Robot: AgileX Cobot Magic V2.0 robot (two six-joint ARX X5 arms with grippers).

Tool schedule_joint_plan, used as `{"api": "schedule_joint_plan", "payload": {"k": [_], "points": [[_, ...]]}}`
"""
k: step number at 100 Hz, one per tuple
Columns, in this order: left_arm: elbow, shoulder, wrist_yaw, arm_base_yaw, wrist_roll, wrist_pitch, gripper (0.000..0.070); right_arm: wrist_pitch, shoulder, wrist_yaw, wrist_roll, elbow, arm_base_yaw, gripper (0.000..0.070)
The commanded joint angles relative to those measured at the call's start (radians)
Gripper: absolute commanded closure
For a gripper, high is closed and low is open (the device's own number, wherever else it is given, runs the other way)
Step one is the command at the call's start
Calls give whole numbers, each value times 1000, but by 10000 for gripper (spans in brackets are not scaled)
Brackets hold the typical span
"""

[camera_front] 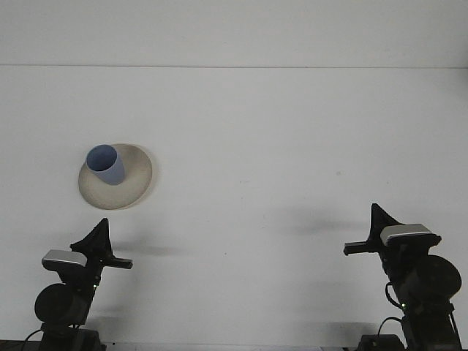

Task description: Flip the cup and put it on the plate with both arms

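White tabletop (278,146) fills nearly all you can see, running back to a pale wall, with nothing on it but the task's two things. Your blue cup (104,164) stands mouth up on the beige plate (131,183), set toward the plate's far left side and leaning a little, or so it looks from this angle. Plate and cup sit on the left half of the table.

Your left gripper (99,245) hangs low at the near edge, just in front of the plate but apart from it, touching nothing. Your right gripper (374,232) sits at the near right, well apart from the cup. Both show only as dark side-on shapes, but both pincers are shut; neither holds anything.

By the look of it, the flip and the placing are done, since the cup is upright on the plate and both arms are clear of it. The step in hand seems to be parking the arms at rest.

If anything is left for you, it calls for little: keep the left arm low and off the plate's near rim, so nothing nudges the cup. Should the cup's seat near the edge worry you, a gentle re-centring would fall to the left arm, which is the closer one.
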Motion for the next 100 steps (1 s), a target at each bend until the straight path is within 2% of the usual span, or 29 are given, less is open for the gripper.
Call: {"api": "schedule_joint_plan", "payload": {"k": [1, 42, 100], "points": [[-6, -23, -3, 9, 6, 18, 689, 15, 2, 3, 13, 8, 1, 700], [-105, -93, -2, 39, 5, 123, 689, 15, 2, 3, 13, 8, 1, 700], [-105, -93, -2, 39, 2, 114, 689, 15, 2, 3, 13, 8, 1, 700]]}}
